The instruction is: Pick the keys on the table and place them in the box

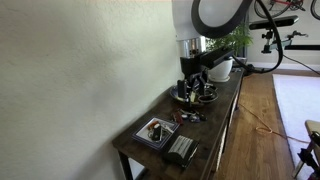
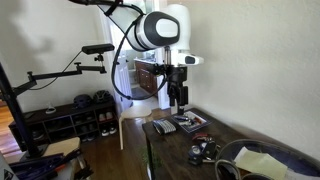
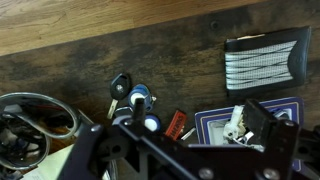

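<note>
- Keys [image 3: 137,100]: small bunch flat on the table [image 3: 60,60]. In the wrist view it shows a black fob, bluish metal parts and a red tag pointing toward the box. Nothing is gripping or lifting them.
- Position of keys: between the dark round bowl [image 3: 30,122] and the box [image 3: 210,118]. They are near both, and the red tag ends just beside the box rim. In an exterior view they show only as a small dark-and-red speck [image 1: 187,117].
- Gripper [image 3: 183,142]: fingers spread wide and nothing between them. In the wrist view the keys sit around the left fingertip, so this looks like an unfinished line-up for a top-down grasp.
- Height: in both exterior views the gripper [image 1: 196,88] [image 2: 178,101] hangs clear of the tabletop. Judgement: descent not yet made.
- Box: shallow square tray with a dark rim and pale floor. Some small white items are already inside; I cannot tell what they are. It is open-topped, so a release from above should do.
- Black ribbed object [image 3: 265,62]: just beside the box, close to its edge. Not part of the task, but it limits sideways drift on the placing move.
- Risk note: the bunch is loose and flat on a glossy top. Closing on the fob or ring seems safer than closing on the tag, which may slip or leave the keys dangling.
</note>
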### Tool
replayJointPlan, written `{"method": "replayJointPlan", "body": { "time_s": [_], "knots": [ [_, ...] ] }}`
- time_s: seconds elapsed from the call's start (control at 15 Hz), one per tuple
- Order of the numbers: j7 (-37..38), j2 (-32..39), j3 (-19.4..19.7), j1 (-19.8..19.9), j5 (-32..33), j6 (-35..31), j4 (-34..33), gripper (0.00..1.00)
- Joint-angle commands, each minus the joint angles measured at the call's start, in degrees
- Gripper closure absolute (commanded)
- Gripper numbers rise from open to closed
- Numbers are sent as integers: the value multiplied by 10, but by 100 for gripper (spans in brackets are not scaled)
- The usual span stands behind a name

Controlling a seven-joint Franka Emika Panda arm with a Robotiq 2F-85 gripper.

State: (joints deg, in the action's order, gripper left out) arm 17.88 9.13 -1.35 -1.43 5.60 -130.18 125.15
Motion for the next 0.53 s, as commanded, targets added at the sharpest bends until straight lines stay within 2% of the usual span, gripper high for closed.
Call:
{"method": "replayJointPlan", "body": {
  "time_s": [0.0,0.47],
  "knots": [
    [0,32,11,-3,-2,-14,-21,0],
    [-7,97,31,0,-1,-53,-69,0]
  ]
}}
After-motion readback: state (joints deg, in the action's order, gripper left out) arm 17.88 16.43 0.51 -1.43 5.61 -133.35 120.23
